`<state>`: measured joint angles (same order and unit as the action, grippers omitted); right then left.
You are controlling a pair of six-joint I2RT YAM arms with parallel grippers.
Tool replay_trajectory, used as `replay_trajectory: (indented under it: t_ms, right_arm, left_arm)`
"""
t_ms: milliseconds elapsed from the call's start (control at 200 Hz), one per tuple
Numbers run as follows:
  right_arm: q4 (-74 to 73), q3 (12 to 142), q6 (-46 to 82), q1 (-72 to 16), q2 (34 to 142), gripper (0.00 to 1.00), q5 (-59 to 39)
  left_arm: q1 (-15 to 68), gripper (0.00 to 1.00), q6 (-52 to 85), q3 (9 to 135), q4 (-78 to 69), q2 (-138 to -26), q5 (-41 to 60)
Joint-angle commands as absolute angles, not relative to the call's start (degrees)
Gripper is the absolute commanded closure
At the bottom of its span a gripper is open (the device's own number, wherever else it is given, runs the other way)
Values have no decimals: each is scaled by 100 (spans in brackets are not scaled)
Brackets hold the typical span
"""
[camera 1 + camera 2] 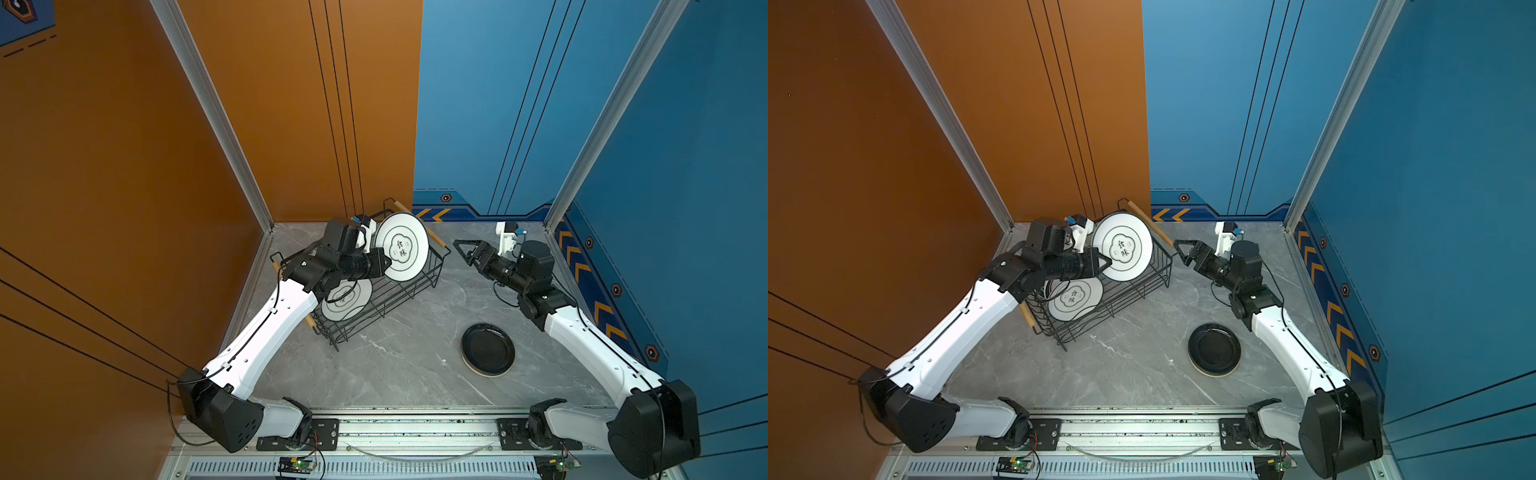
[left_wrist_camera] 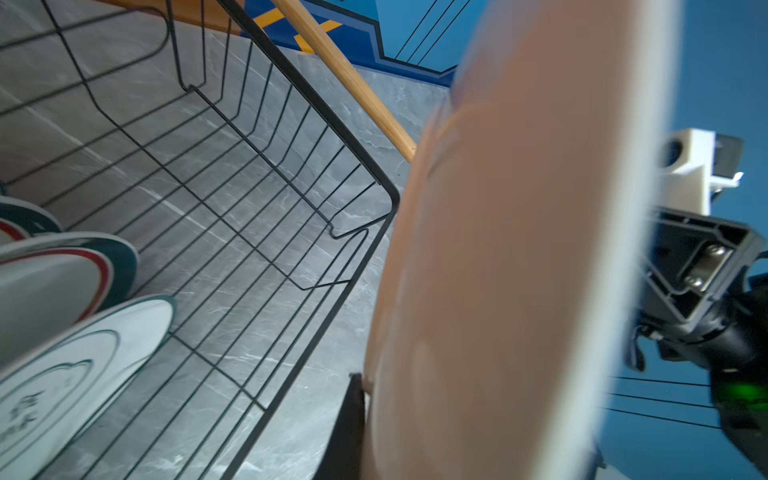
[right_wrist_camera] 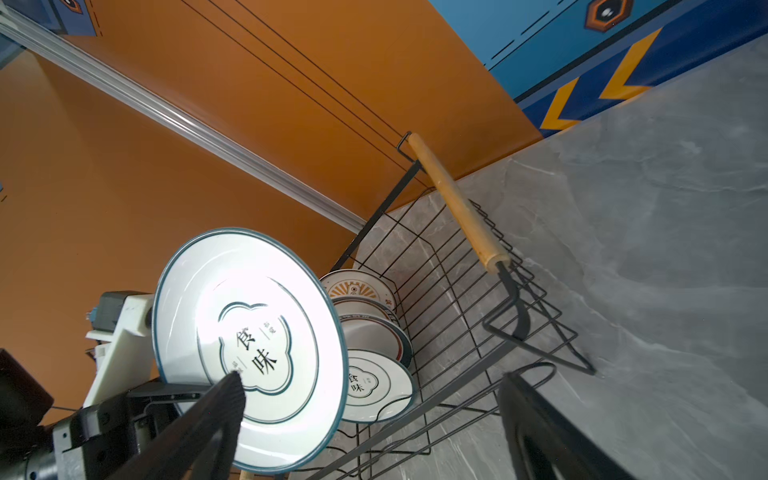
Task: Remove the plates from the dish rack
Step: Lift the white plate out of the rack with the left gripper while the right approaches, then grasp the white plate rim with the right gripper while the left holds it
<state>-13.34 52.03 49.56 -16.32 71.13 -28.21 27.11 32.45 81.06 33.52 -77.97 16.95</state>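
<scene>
The black wire dish rack (image 1: 419,286) (image 1: 1142,286) stands at the back left of the table, and several plates (image 1: 347,299) (image 3: 374,386) (image 2: 62,374) lean inside it. My left gripper (image 1: 388,264) (image 1: 1108,264) is shut on the rim of a white plate with a dark rim (image 1: 402,247) (image 1: 1122,247) (image 3: 249,340), holding it upright above the rack. In the left wrist view the plate's back (image 2: 519,270) hides all but one finger (image 2: 347,432). My right gripper (image 1: 463,249) (image 1: 1183,249) (image 3: 372,377) hangs open and empty just right of the rack, facing the plate.
A black plate (image 1: 487,349) (image 1: 1214,349) tops a small stack on the grey table (image 1: 395,374) at the front right. The rack's wooden handle (image 3: 457,208) (image 2: 345,77) lies between my right gripper and the held plate. Orange and blue walls close the back and sides.
</scene>
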Motion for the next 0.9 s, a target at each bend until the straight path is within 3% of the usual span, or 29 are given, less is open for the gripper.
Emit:
replay_trajectory:
  t_ms: [0,476,891]
  right_arm:
    - [-2208,5089,5402,-1983,7210,8,-2610]
    - [-2793,5045,5724,-2593,7663,22,-2268]
    - [-4437,5133,6680,-2593,8379,54,-2742]
  left_arm:
    - [2619,100,4036,7858,1936,-7548,2399]
    - [2495,100,5305,6778,63,-7454,3368]
    - [2524,100,5376,6690,-53,-7627,3493]
